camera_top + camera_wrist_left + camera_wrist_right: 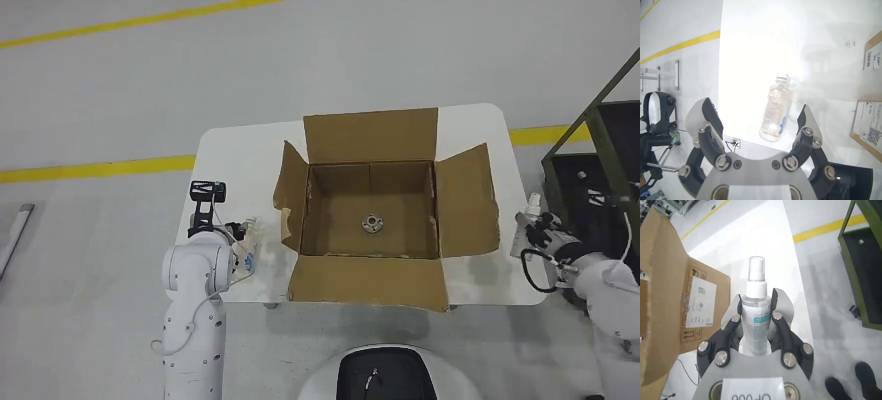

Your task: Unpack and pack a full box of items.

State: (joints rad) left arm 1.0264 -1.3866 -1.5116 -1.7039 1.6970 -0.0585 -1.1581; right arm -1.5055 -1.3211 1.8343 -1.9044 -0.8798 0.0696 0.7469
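Note:
An open cardboard box (300,215) stands mid-table with its flaps spread; a small round metal part (372,221) lies on its floor. A clear plastic water bottle (777,111) with a white cap lies on the white table (757,47) near the left edge. My left gripper (756,106) hangs open just above it, fingers on either side, not touching. At the table's right edge my right gripper (757,294) is shut on a clear spray bottle (756,321) with a white collar, its nozzle pointing away from the wrist. In the top view the right gripper (530,228) sits just past the box's right flap.
A green metal cart (600,130) stands off the table's right side. A person's black shoes (863,374) are on the floor near the right arm. The box's labelled side wall stands close beside the right gripper. Yellow floor lines run behind the table.

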